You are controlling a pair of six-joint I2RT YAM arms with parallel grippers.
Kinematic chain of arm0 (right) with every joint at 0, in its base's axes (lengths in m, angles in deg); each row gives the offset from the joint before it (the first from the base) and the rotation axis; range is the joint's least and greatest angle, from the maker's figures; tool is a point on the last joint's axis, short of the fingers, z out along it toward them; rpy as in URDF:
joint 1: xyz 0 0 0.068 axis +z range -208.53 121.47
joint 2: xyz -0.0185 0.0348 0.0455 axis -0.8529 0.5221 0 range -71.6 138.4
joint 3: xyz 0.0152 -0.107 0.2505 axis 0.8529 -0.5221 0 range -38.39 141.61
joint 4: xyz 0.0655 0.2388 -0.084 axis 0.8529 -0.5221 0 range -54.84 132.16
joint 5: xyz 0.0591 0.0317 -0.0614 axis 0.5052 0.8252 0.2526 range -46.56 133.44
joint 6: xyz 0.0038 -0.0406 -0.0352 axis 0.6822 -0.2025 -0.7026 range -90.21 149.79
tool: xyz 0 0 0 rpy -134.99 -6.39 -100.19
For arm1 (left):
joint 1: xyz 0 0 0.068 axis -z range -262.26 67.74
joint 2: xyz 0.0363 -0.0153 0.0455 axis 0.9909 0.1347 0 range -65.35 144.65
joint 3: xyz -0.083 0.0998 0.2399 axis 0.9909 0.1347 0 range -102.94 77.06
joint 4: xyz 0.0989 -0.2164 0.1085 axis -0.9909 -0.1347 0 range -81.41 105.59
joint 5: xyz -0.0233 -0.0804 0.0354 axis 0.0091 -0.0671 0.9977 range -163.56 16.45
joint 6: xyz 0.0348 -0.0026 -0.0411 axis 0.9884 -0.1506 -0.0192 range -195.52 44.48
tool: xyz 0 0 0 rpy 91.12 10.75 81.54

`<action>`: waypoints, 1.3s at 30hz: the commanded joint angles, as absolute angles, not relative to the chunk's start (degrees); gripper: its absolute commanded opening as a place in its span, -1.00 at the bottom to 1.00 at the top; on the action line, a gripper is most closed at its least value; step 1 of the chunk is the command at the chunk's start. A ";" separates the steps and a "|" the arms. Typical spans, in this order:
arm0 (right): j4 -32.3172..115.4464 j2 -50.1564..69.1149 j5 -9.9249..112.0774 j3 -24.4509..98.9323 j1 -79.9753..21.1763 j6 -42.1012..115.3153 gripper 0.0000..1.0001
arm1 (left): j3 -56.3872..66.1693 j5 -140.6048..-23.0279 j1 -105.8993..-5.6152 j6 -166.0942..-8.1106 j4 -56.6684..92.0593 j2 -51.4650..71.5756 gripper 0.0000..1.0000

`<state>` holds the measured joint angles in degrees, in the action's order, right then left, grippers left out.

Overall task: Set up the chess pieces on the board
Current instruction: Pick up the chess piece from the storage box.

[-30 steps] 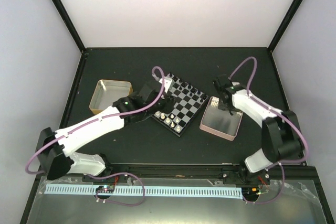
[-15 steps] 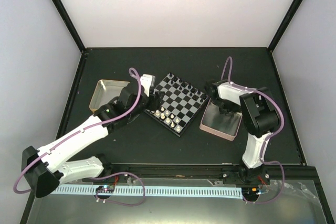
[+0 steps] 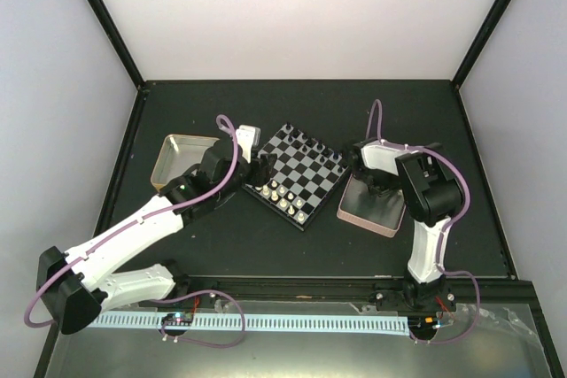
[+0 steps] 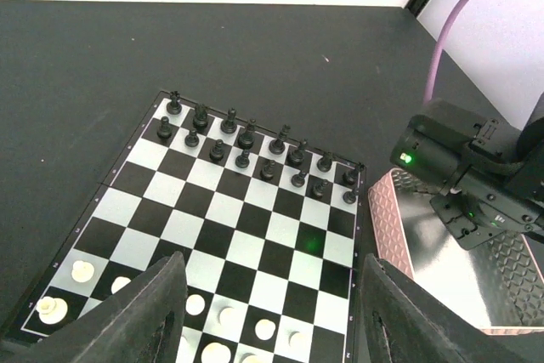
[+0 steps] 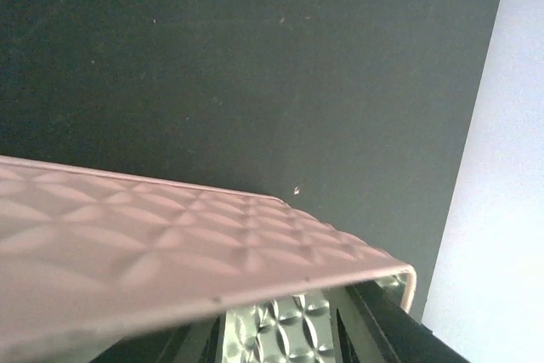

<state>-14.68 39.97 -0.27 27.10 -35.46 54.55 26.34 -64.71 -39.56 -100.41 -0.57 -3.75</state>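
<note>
The left pincer (image 4: pixel 272 316) stands wide with nothing between its fingers. A second ago it was narrower and reached out over the board (image 4: pixel 212 210); now it has drawn back to the board's left corner. That looks like a piece just let go, so one more is probably in place.

Beyond the fingers lie the white pieces (image 4: pixel 82 271) on the near squares, some gaps among them. The black pieces (image 4: pixel 246 135) fill two rows at the far edge. The white side looks unfinished.

The right pincer (image 5: pixel 268 342) is parted a little, and I see no piece in it. Its arm has folded in, bringing the pincer down just inside the rim of the pink tray (image 5: pixel 170 235) on the bench (image 4: pixel 255 48). It is likely after the next piece, though none shows there.
</note>
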 commanded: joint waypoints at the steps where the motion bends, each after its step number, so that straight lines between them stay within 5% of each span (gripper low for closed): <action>1: -13.61 42.48 -4.59 26.41 -35.24 54.52 -0.31 | 26.57 -64.77 -40.19 -100.09 1.31 -4.26 0.16; 23: -10.09 39.89 -5.48 25.03 -34.72 52.76 -0.95 | 27.24 -65.56 -41.34 -100.42 2.01 -3.88 0.17; 39: 16.37 12.42 28.21 7.56 -33.92 67.99 -0.94 | 26.77 -67.24 -42.10 -100.71 1.62 -3.03 0.17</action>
